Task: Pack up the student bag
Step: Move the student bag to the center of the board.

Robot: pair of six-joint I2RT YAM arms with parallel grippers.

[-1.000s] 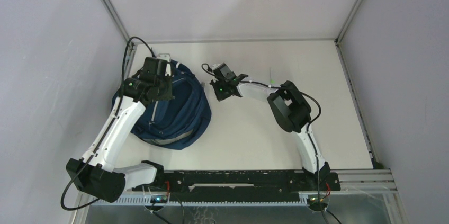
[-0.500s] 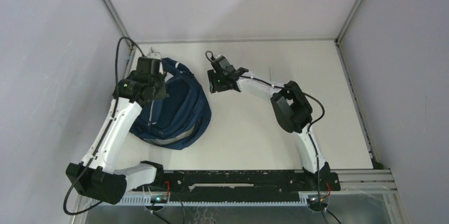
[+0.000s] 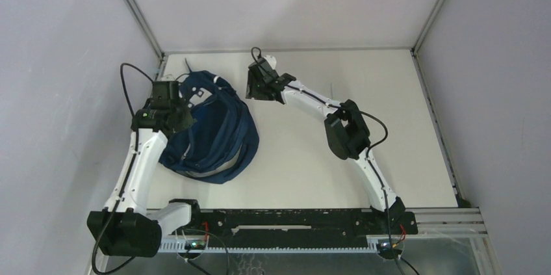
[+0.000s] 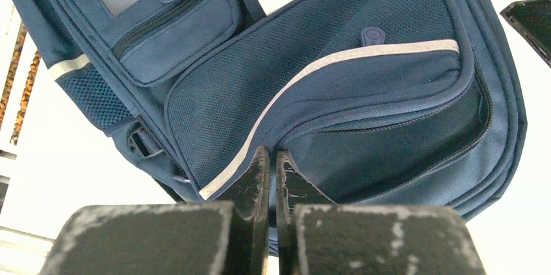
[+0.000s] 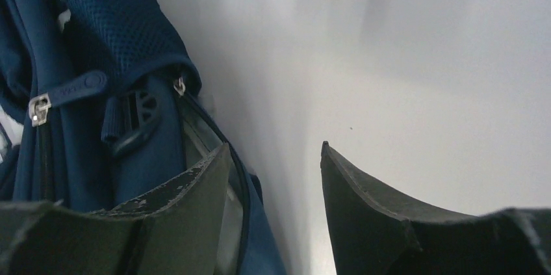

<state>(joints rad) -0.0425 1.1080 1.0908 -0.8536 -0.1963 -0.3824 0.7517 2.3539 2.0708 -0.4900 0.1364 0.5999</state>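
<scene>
The student bag (image 3: pixel 217 132), navy with a pale stripe, lies at the table's left, front pockets showing in the left wrist view (image 4: pixel 338 93). My left gripper (image 3: pixel 177 111) is over its left side. Its fingers are pressed together (image 4: pixel 270 153) at the striped pocket's seam, with a sliver of blue fabric between them. My right gripper (image 3: pixel 252 86) hovers at the bag's far right edge. It is open (image 5: pixel 274 148) with the bag's edge and table between the fingers. Its left finger (image 5: pixel 195 184) overlaps the bag's zip rim (image 5: pixel 78 125), where grey lining (image 5: pixel 203 137) shows.
Grey walls and metal frame posts (image 3: pixel 133 8) close in the white table (image 3: pixel 390 125) on three sides. A black rail (image 3: pixel 292 220) runs along the near edge between the arm bases. Right of the bag the tabletop is bare.
My right gripper has opened and moved back and left, up to the bag's far right edge. My left arm swung left, and the bag stayed about where it was.
</scene>
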